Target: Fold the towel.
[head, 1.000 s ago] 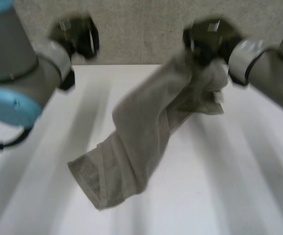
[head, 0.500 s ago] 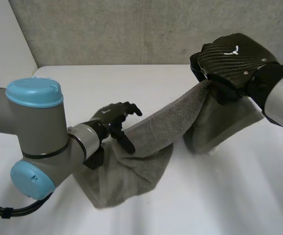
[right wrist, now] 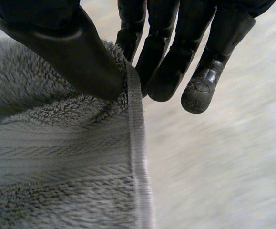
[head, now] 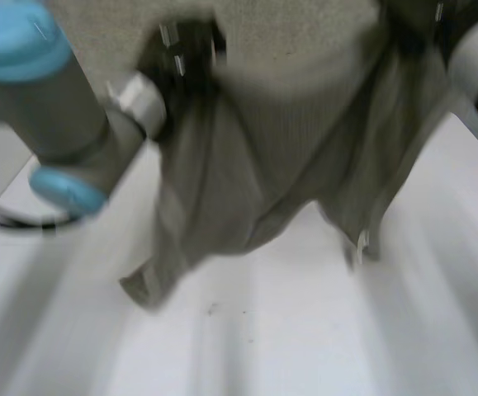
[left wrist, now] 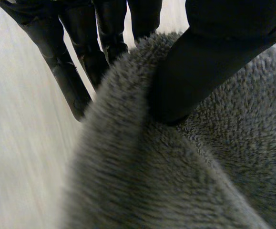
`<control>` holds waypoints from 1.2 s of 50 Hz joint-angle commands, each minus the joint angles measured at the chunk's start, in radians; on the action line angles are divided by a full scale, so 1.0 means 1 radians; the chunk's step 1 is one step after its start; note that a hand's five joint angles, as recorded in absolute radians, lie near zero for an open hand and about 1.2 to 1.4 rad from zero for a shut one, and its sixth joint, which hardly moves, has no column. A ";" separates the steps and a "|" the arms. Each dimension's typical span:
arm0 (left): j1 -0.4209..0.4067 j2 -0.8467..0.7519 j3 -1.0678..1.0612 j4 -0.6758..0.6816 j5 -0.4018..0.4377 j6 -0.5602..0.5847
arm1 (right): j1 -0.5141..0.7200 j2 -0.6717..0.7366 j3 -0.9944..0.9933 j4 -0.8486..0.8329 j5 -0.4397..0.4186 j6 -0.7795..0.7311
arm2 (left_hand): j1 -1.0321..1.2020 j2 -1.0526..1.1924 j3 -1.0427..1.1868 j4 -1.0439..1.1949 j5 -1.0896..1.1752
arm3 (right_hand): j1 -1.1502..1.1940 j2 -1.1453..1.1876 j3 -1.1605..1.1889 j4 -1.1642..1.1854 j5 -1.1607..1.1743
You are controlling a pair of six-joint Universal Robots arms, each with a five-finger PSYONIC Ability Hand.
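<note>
Grey terry towel (head: 280,148) hangs in the air between both hands, spanning 11 to 1 o'clock above the white table (head: 305,338). Its 2 lower ends dangle toward 7 and 5 o'clock.

Left hand (left wrist: 209,62): thumb presses into the pile, straight fingers (left wrist: 80,67) close together behind it, pinching a thick bunch. We can't tell if that's a corner or an edge.
Right hand (right wrist: 66,52): thumb pinches the hem band against the fingers (right wrist: 166,57), right at the towel's edge.

Risks, as we judge them:
- The right pinch holds very little cloth, so a quick swing could pull the hem out.
- The left hand grips a bunch, so the lay-down may land skewed or creased.

Pile is thick, fuzzy and compressible. The hem band is flat and ribbed. The cloth is limp and sags in the middle.
</note>
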 commanded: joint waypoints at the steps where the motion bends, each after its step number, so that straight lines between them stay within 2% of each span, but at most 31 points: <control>1: 0.008 0.017 0.353 0.049 -0.044 0.003 | 0.027 0.077 -0.152 -0.481 0.113 0.079 | 0.206 0.180 0.181 0.180 0.200 | 0.067 0.075 0.061 0.054 0.065; 2: 0.009 0.028 0.346 0.043 -0.057 0.003 | 0.031 0.077 -0.132 -0.523 0.107 0.091 | 0.206 0.180 0.181 0.180 0.200 | 0.067 0.075 0.061 0.054 0.065; 6: 0.017 0.046 0.261 0.003 -0.091 0.001 | 0.035 0.074 -0.074 -0.486 0.086 0.102 | 0.206 0.180 0.181 0.180 0.200 | 0.067 0.075 0.061 0.054 0.065; 8: 0.052 0.074 0.075 -0.049 -0.123 0.001 | 0.038 0.081 -0.008 -0.388 0.038 0.105 | 0.206 0.180 0.181 0.180 0.200 | 0.067 0.075 0.061 0.054 0.065; 9: 0.052 0.074 0.074 -0.049 -0.123 0.001 | 0.038 0.081 -0.008 -0.387 0.038 0.105 | 0.206 0.180 0.181 0.180 0.200 | 0.067 0.075 0.061 0.054 0.065; 10: 0.072 0.087 -0.028 -0.063 -0.125 0.006 | 0.039 0.090 0.026 -0.322 0.006 0.099 | 0.206 0.180 0.181 0.180 0.200 | 0.067 0.075 0.061 0.054 0.065; 11: 0.072 0.088 -0.029 -0.063 -0.125 0.006 | 0.044 0.106 0.062 -0.249 -0.023 0.099 | 0.206 0.180 0.181 0.180 0.200 | 0.067 0.075 0.061 0.054 0.065; 12: 0.086 0.100 -0.129 -0.062 -0.123 0.004 | 0.044 0.106 0.063 -0.248 -0.023 0.099 | 0.206 0.180 0.181 0.180 0.200 | 0.067 0.075 0.061 0.054 0.065; 13: 0.094 0.106 -0.227 -0.054 -0.119 0.011 | 0.048 0.129 0.095 -0.175 -0.046 0.094 | 0.206 0.180 0.181 0.180 0.200 | 0.067 0.075 0.061 0.054 0.065; 14: 0.094 0.106 -0.228 -0.054 -0.119 0.011 | 0.054 0.158 0.124 -0.098 -0.052 0.090 | 0.206 0.180 0.181 0.180 0.200 | 0.067 0.075 0.061 0.054 0.065; 15: 0.095 0.106 -0.316 -0.045 -0.117 0.015 | 0.054 0.158 0.124 -0.097 -0.052 0.090 | 0.206 0.180 0.181 0.180 0.200 | 0.067 0.075 0.061 0.054 0.065; 16: 0.095 0.103 -0.398 -0.031 -0.117 0.015 | 0.058 0.191 0.152 -0.022 -0.051 0.085 | 0.206 0.180 0.181 0.180 0.200 | 0.067 0.075 0.061 0.054 0.065; 17: 0.095 0.103 -0.398 -0.031 -0.117 0.015 | 0.058 0.192 0.152 -0.021 -0.051 0.085 | 0.206 0.180 0.181 0.180 0.200 | 0.067 0.075 0.061 0.054 0.065; 19: 0.095 0.097 -0.474 -0.019 -0.116 0.017 | 0.067 0.257 0.207 0.121 -0.039 0.071 | 0.206 0.180 0.181 0.180 0.200 | 0.067 0.075 0.061 0.054 0.065; 22: 0.091 0.083 -0.596 0.000 -0.116 0.021 | 0.068 0.298 0.267 0.221 -0.023 0.062 | 0.206 0.180 0.181 0.180 0.200 | 0.067 0.075 0.061 0.054 0.065; 24: 0.080 0.062 -0.673 -0.005 -0.113 0.029 | 0.067 0.299 0.296 0.244 -0.017 0.062 | 0.206 0.180 0.181 0.180 0.200 | 0.067 0.075 0.061 0.054 0.065; 30: 0.071 0.074 -0.717 -0.025 -0.114 0.047 | 0.056 0.239 0.390 0.199 -0.028 0.070 | 0.206 0.180 0.181 0.180 0.200 | 0.067 0.075 0.061 0.054 0.065; 33: 0.063 0.117 -0.730 -0.045 -0.114 0.049 | 0.051 0.138 0.481 0.110 -0.032 0.074 | 0.113 0.086 0.087 0.086 0.106 | 0.067 0.075 0.061 0.054 0.065; 35: 0.061 0.167 -0.742 -0.049 -0.114 0.050 | 0.054 0.117 0.507 0.096 -0.032 0.074 | -0.027 -0.054 -0.053 -0.054 -0.034 | 0.067 0.075 0.061 0.054 0.065; 36: 0.061 0.167 -0.742 -0.049 -0.114 0.050 | 0.054 0.117 0.508 0.096 -0.032 0.074 | -0.028 -0.055 -0.054 -0.055 -0.035 | 0.067 0.075 0.061 0.054 0.065; 38: 0.065 0.203 -0.768 -0.046 -0.114 0.058 | 0.054 0.083 0.564 0.087 -0.035 0.076 | -0.320 -0.347 -0.346 -0.347 -0.327 | 0.067 0.075 0.061 0.054 0.065; 40: 0.065 0.215 -0.782 -0.046 -0.114 0.070 | 0.051 0.065 0.596 0.084 -0.037 0.076 | -0.403 -0.430 -0.429 -0.430 -0.410 | 0.067 0.075 0.061 0.054 0.065; 44: 0.065 0.232 -0.810 -0.042 -0.105 0.116 | 0.050 0.014 0.655 0.077 -0.048 0.070 | -0.433 -0.460 -0.459 -0.460 -0.440 | 0.067 0.075 0.061 0.054 0.065; 46: 0.069 0.229 -0.835 -0.040 -0.079 0.181 | 0.032 -0.030 0.701 0.056 -0.058 0.068 | -0.515 -0.542 -0.541 -0.542 -0.522 | 0.067 0.075 0.061 0.054 0.065; 51: 0.080 0.210 -0.875 -0.016 -0.062 0.270 | 0.002 -0.049 0.736 0.033 -0.062 0.068 | -0.521 -0.548 -0.547 -0.548 -0.528 | 0.067 0.075 0.061 0.054 0.065; 60: 0.103 0.197 -0.923 0.058 -0.057 0.304 | -0.022 -0.048 0.776 -0.031 -0.054 0.074 | -0.518 -0.545 -0.544 -0.545 -0.525 | 0.067 0.075 0.061 0.054 0.065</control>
